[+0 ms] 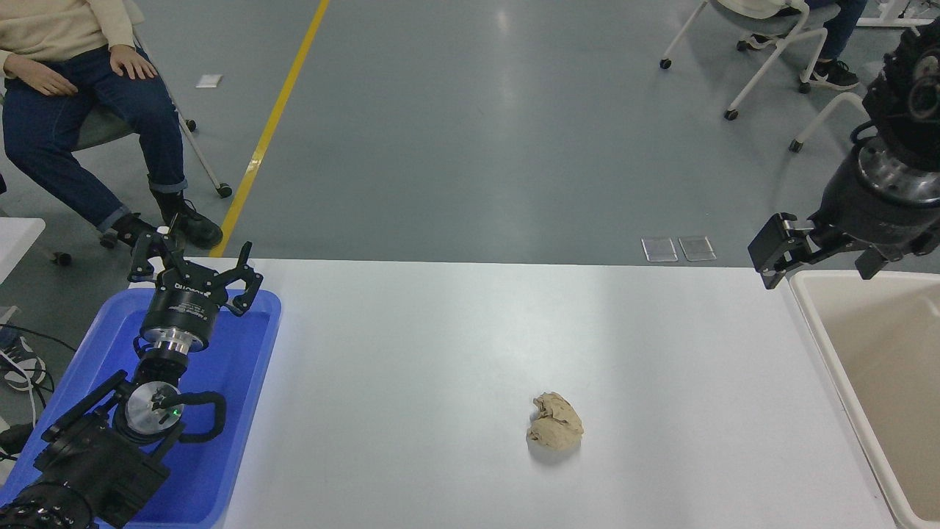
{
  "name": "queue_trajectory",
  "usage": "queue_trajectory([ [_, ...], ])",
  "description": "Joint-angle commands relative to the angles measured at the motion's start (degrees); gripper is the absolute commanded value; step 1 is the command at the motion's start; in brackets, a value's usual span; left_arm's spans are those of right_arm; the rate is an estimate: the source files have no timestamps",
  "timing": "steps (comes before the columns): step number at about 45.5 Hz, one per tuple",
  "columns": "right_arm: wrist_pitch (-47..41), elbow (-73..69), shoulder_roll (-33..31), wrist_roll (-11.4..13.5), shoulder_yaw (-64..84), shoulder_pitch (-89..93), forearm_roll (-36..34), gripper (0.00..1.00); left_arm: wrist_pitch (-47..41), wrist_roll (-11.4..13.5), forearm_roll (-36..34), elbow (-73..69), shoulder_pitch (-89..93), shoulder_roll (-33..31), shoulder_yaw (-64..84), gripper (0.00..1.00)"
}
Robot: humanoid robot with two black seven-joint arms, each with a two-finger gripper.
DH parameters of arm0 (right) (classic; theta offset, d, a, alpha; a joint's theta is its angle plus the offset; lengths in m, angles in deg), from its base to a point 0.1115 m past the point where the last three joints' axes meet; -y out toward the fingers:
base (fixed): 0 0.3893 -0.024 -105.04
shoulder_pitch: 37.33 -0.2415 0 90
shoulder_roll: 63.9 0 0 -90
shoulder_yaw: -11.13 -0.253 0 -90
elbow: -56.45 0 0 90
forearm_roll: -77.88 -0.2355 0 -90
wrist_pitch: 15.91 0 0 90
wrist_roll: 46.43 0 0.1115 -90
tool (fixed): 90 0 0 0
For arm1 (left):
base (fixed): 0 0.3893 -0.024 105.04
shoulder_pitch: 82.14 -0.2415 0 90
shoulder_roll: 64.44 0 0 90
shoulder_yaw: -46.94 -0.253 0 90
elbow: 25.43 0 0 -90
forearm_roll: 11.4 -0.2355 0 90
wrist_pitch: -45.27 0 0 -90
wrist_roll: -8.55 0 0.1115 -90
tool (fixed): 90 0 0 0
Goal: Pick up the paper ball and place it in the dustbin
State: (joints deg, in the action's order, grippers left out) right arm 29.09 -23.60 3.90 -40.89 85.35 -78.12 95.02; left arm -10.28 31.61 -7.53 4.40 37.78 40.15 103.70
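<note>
though unfilled, dustbin [815,323] beside ball [555,422]

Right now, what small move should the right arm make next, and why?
Probably swing the right end effector left and toward the camera, down over the paper ball. It hangs empty near the dustbin rim's far corner, while the ball lies untouched on the white table. The left end effector sits over the blue tray.

The dustbin [874,382] ran off the right and bottom edges, its far-left corner showing. The right gripper [815,261] perhaps had a second finger, partly hidden behind the wrist. The seated person [66,95] was cut off above the chest.
</note>
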Motion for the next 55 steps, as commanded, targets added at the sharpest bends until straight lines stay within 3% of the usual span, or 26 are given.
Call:
queue_trajectory([
  [1, 0.0, 0.06, 0.06, 0.0, -0.13, 0.19, 0.0, 1.0, -0.08, 0.05, -0.35, 0.05, 0.05, 0.0, -0.42, 1.0],
  [55, 0.0, 0.15, -0.12, -0.09, -0.31, 0.27, -0.08, 1.0, 0.09, 0.05, 0.0, -0.04, -0.04, 0.0, -0.07, 1.0],
])
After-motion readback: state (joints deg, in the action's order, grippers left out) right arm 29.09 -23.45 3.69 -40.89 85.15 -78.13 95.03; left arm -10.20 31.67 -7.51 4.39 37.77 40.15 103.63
